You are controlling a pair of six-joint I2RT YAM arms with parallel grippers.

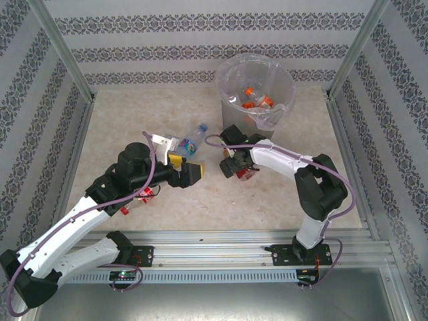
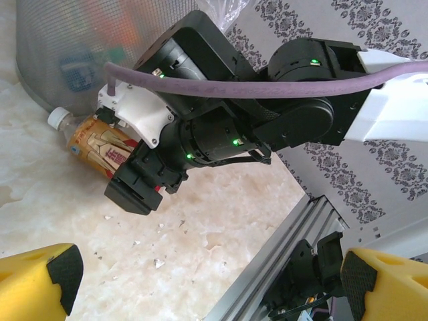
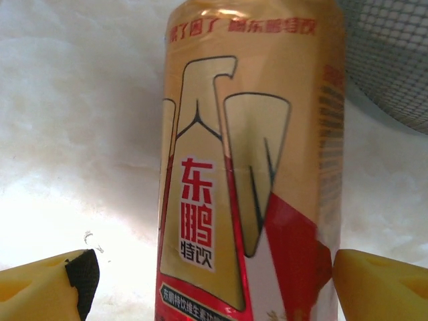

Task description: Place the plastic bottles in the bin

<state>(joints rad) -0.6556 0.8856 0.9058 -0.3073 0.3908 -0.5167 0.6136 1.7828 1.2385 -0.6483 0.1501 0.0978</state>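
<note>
The grey mesh bin [image 1: 231,110], lined with a clear bag, stands at the back right with several orange-capped plastic bottles [image 1: 257,100] inside. A gold-and-red labelled bottle [image 3: 247,174] lies on the table in front of the bin. My right gripper [image 3: 214,294] is open and straddles it: the left finger [image 3: 47,287] stands clear of it, the right one [image 3: 381,281] is at its side. A blue-capped bottle [image 1: 192,140] lies beside my left wrist. My left gripper [image 2: 210,287] is open, with bare table between its yellow fingers.
The left wrist view looks at the right arm's black wrist [image 2: 200,134] over the gold bottle [image 2: 100,144], with the bin wall [image 2: 60,60] behind. A metal rail [image 1: 221,241] runs along the near table edge. Patterned walls enclose the table.
</note>
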